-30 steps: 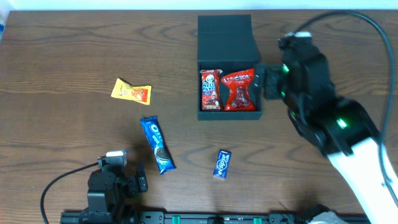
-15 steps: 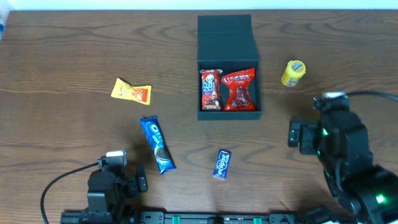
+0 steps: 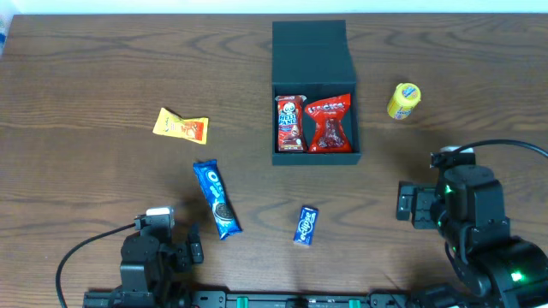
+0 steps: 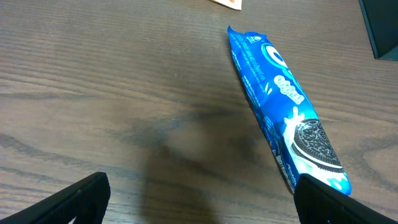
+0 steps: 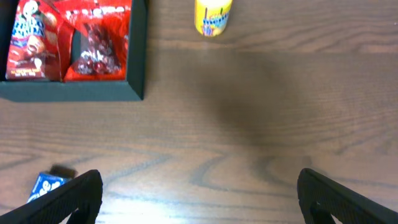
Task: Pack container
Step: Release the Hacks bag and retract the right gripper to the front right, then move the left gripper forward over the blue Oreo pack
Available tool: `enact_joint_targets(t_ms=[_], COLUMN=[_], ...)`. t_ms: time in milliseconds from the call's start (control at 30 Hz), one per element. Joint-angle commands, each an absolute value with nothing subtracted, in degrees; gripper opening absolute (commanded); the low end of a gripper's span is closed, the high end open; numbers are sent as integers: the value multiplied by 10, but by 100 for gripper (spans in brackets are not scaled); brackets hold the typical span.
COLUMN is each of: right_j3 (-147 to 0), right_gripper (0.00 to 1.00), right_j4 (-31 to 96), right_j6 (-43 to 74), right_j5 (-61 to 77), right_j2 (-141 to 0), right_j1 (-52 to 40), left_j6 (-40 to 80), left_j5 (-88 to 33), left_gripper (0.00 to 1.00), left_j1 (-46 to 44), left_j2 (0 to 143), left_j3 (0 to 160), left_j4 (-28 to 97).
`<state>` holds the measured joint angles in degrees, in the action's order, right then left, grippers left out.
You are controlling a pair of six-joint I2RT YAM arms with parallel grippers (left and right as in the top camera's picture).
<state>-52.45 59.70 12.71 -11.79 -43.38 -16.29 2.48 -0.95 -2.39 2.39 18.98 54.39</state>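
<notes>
The dark teal container (image 3: 313, 50) stands open at the back middle, lid flap lying behind it. Two red snack packets (image 3: 317, 122) lie inside, also in the right wrist view (image 5: 68, 37). A yellow tub (image 3: 404, 101) lies right of the container (image 5: 212, 15). A blue Oreo packet (image 3: 216, 199) lies at front left (image 4: 283, 109). A small blue packet (image 3: 306, 224) lies at front middle (image 5: 46, 185). An orange-yellow packet (image 3: 181, 126) lies at left. My left gripper (image 4: 199, 199) is open and empty left of the Oreo packet. My right gripper (image 5: 199, 196) is open and empty at front right.
The wooden table (image 3: 103, 68) spreads under everything. The right arm's body (image 3: 475, 222) sits at the front right corner, the left arm's base (image 3: 154, 252) at the front left. The container's front wall (image 5: 74, 92) lies ahead left of the right gripper.
My right arm pulled back from beside the container to the front right. The yellow tub now lies on the table right of the container. The left arm has not moved.
</notes>
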Motion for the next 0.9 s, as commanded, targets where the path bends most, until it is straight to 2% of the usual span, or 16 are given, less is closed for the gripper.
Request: enact_joint_targets(t_ms=[0, 533, 867], right_j3=[-524, -524, -524], right_gripper=[99, 99, 99], right_j4=[607, 633, 639], right_j6=[121, 124, 124], right_j5=[-115, -115, -115], right_j2=[-431, -431, -431], right_j1=[-154, -154, -154], left_j6=[17, 17, 19], left_j5=[-14, -15, -118], left_gripper=[96, 95, 95], left_j1=[-22, -22, -22], left_j2=[19, 19, 19], left_j3=[166, 166, 168], left_j4=[552, 550, 452])
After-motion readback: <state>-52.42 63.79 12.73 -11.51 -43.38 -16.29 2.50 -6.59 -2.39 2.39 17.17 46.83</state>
